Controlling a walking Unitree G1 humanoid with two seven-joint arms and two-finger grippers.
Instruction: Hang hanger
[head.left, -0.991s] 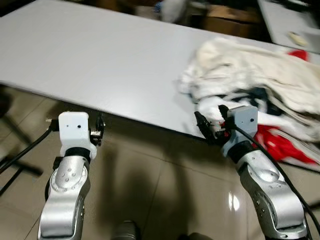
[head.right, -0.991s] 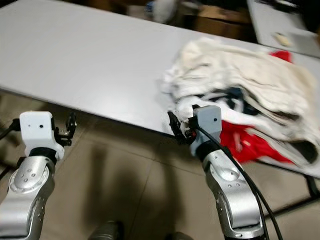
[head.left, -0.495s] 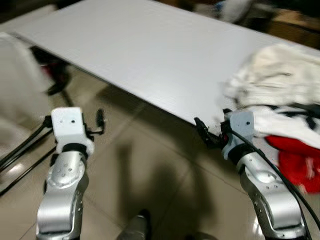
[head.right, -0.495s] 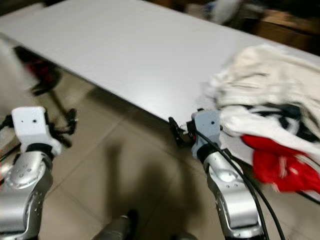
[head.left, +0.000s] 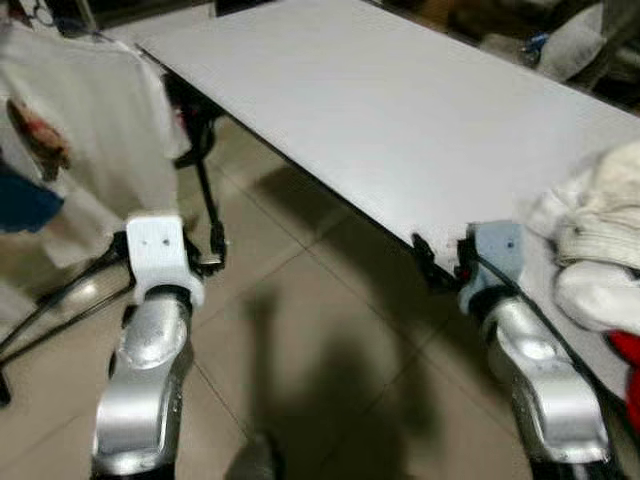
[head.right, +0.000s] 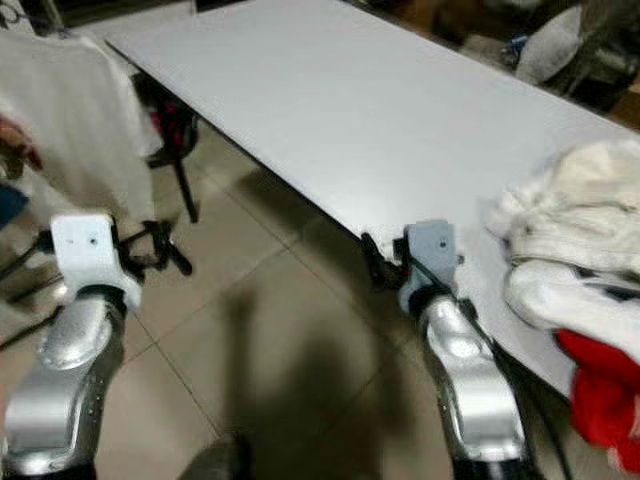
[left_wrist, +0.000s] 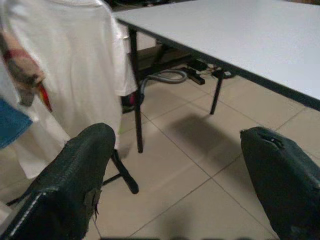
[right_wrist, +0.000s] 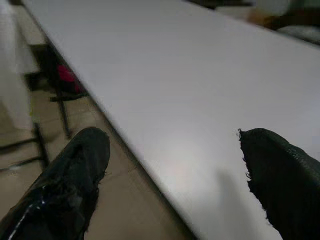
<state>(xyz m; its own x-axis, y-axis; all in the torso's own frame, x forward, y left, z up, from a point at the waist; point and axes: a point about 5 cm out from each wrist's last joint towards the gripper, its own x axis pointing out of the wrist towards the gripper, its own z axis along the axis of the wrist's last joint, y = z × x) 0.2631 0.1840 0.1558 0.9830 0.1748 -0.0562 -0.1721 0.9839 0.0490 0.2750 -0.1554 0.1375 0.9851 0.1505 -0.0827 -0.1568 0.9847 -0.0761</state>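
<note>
Grippers (left_wrist: 185, 180) (right_wrist: 175, 185) raised forward, fingers spread, empty

The robot has 2 silver jointed arms, each with a pale boxy wrist camera housing, black cables and a gripper of 2 long black fingers (left_wrist: 75, 185).

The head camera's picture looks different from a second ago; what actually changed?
The robot turned to its left, so the clothes pile slid to the right edge and a hanging white shirt came into view. Both grippers, left and right, stayed open and empty; the table itself did not move.
</note>
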